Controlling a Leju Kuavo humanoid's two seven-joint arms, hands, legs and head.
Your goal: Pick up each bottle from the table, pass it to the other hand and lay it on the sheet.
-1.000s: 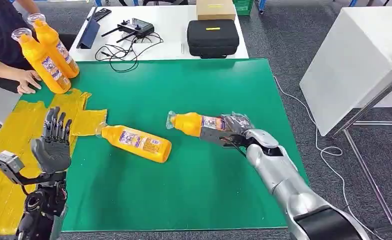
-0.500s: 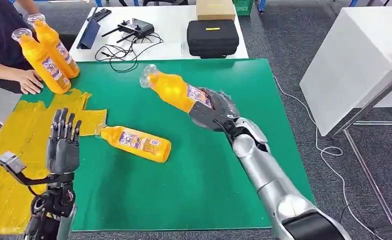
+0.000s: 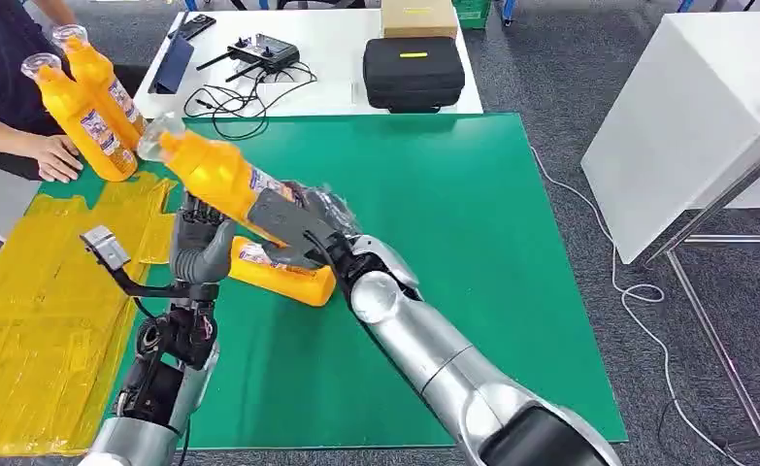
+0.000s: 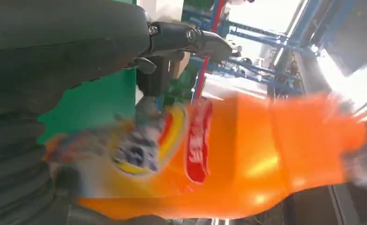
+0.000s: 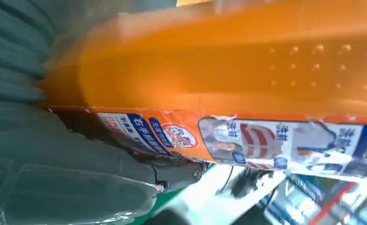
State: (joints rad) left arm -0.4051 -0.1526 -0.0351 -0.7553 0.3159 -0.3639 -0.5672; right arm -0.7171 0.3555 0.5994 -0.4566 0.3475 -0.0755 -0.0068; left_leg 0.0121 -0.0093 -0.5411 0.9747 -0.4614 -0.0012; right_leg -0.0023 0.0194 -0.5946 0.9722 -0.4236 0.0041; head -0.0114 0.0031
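My right hand (image 3: 293, 228) grips an orange bottle (image 3: 215, 175) by its labelled lower body and holds it tilted in the air, cap end up toward the far left. The right wrist view has the same bottle (image 5: 247, 70) lying across my right hand (image 5: 55, 164). My left hand (image 3: 201, 243) is raised just below and behind the bottle, fingers up and not closed round it; in its wrist view the bottle (image 4: 247, 154) is blurred, close before my left hand (image 4: 55, 56). A second orange bottle (image 3: 283, 277) lies on the green mat (image 3: 434, 243). The yellow sheet (image 3: 46, 291) covers the table's left side.
A person at the far left holds two more orange bottles (image 3: 84, 107) upright, with a hand (image 3: 55, 155) resting on the table. Behind the mat a white table (image 3: 337, 58) carries a black case (image 3: 413, 73), cables and a controller. A white box (image 3: 686, 116) stands to the right.
My right arm has swung the bottle up and left across the mat toward my left hand. My left hand has moved right and up to meet it.
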